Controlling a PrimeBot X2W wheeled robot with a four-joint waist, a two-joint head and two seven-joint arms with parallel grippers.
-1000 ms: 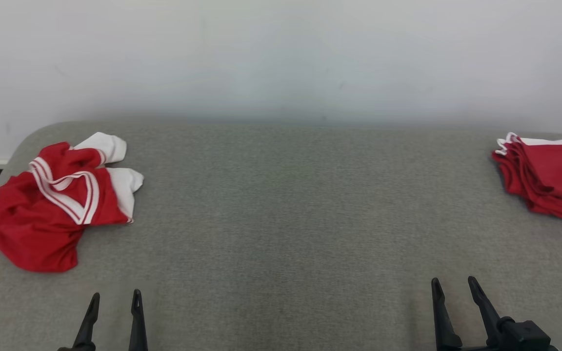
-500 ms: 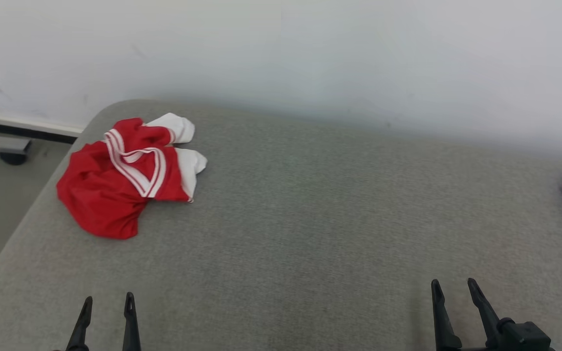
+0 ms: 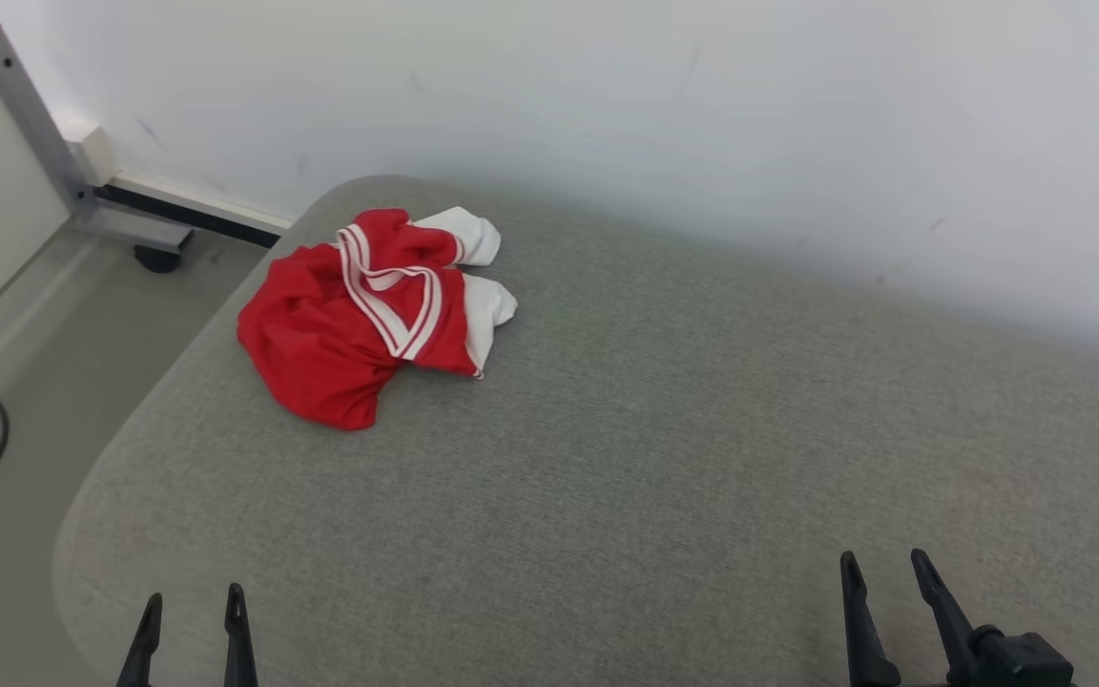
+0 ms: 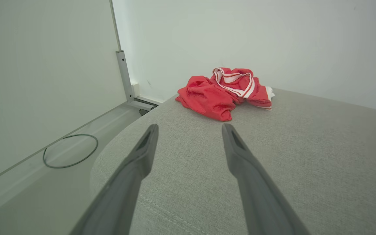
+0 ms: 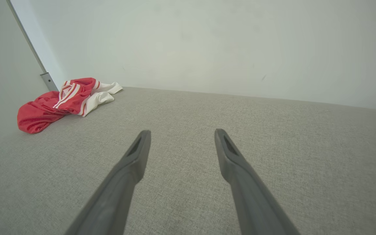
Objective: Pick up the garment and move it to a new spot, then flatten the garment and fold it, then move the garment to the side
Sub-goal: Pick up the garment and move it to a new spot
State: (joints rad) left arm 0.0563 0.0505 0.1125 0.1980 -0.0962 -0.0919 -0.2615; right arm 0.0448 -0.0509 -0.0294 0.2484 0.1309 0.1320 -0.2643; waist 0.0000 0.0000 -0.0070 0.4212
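**Item:** garment (image 3: 359, 324), red with a white-striped V-neck trim and white sleeves, crumpled in a heap.
**Location:** far left corner of the grey fabric-covered bench (image 3: 654, 458), near the white wall (image 3: 607, 114) and close to the bench's rounded left edge.
**Left tool** (image 3: 194, 595)**:** low at the near left of the bench, fingers apart, holding nothing, well apart from the garment.
**Right tool** (image 3: 883, 557)**:** near right, fingers apart, holding nothing, over bare bench.
**Surroundings:** pale floor (image 3: 53, 382) left of the bench.
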